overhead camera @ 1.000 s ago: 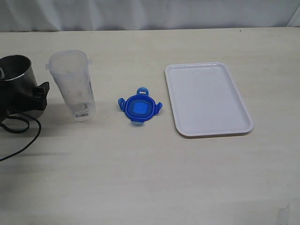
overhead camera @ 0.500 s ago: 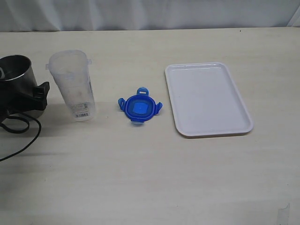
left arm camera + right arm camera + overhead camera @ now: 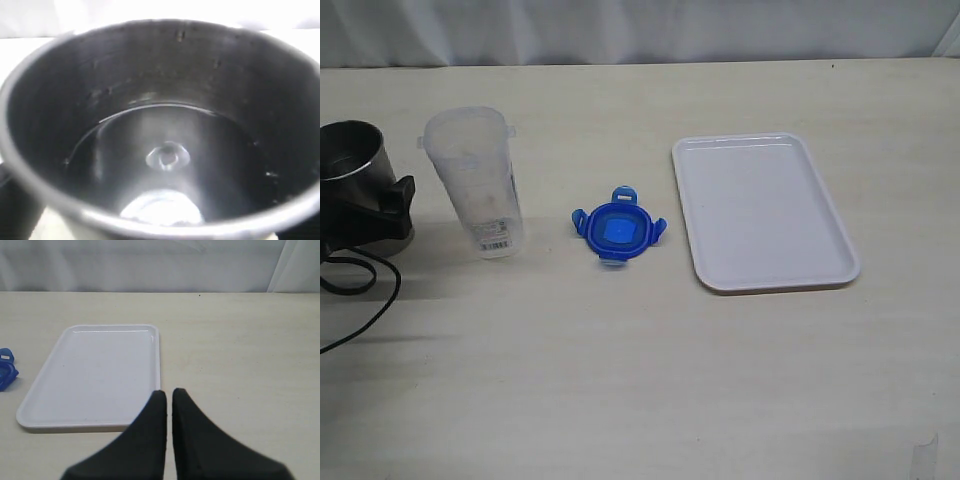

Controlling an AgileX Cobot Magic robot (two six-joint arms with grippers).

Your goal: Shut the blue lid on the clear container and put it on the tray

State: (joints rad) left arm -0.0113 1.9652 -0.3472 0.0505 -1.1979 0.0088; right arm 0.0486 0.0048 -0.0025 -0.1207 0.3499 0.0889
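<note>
You have a pale table (image 3: 640,380) with everything spread across its far half. The white tray (image 3: 765,210) lies flat on the right side, its long sides running away from the camera.

The clear container (image 3: 475,190) stands on its base at the left, mouth open, with a barcode label low on its wall. It is well apart from the tray.

Just left of the container sits a grey metal cup (image 3: 348,160), not touching it. Your left gripper (image 3: 365,210) is at this cup. One black finger (image 3: 394,200) lies against the cup's side, and the left wrist view looks straight down into the cup's dark inside. The jaws stand wide around the cup, but you cannot tell whether they press on it. A black cable (image 3: 365,300) loops on the table below it.

Your right gripper (image 3: 166,395) is closed with nothing in it, its tips meeting near the tray's right long edge.

The blue lid (image 3: 618,230) lies flat on the table between container and tray, flaps splayed, touching neither.
</note>
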